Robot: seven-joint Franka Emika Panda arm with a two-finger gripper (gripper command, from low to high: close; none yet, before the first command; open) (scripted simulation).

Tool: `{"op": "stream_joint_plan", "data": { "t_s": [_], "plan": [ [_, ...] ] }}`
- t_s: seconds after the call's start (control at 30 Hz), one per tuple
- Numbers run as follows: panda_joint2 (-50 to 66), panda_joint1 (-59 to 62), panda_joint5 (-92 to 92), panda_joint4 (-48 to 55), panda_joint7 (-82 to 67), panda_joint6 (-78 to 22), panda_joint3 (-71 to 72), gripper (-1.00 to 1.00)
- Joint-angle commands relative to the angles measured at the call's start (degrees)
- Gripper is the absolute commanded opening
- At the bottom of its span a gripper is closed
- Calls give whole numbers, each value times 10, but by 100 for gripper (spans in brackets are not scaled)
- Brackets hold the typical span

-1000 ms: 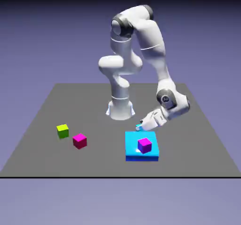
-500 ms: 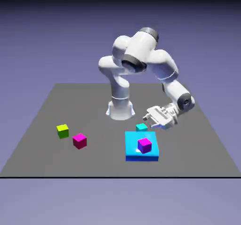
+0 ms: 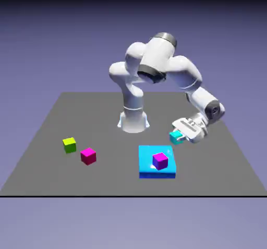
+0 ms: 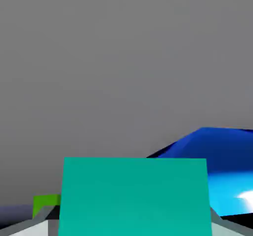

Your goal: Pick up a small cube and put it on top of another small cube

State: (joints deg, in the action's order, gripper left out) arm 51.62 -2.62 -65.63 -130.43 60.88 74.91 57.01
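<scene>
pincer (image 3: pixel 179 136): closed on cyan cube (image 3: pixel 176 137), raised off desk (image 3: pixel 47 138). magenta cube (image 3: pixel 88 156): on desk, well apart. purple cube (image 3: pixel 160 161): atop blue slab (image 3: pixel 147 164).

I see even, soft rendered light, sharp focus, a white glare patch on the blue slab (image 4: pixel 232 180).

A big flat blue slab (image 3: pixel 156 162) lies on the grey table (image 3: pixel 62 117). A purple cube (image 3: pixel 160 161) sits on top of the slab. A green cube (image 3: pixel 69 145) sits far from the slab.
</scene>
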Motion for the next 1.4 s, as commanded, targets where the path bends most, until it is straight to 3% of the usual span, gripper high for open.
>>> {"op": "stream_joint_plan", "data": {
  "t_s": [0.0,0.27,0.5,0.6,1.0,1.37],
  "plan": [
    [-12,12,4,21,-6,23,-13,-100],
    [-106,107,40,183,-49,203,-121,-100],
    [-176,164,82,195,-97,306,-266,-100],
    [-199,169,97,185,-121,334,-328,-100],
    [-217,-36,124,18,-257,295,-577,-100],
    [-243,-172,136,-71,-363,309,-796,-100]
  ]
}}
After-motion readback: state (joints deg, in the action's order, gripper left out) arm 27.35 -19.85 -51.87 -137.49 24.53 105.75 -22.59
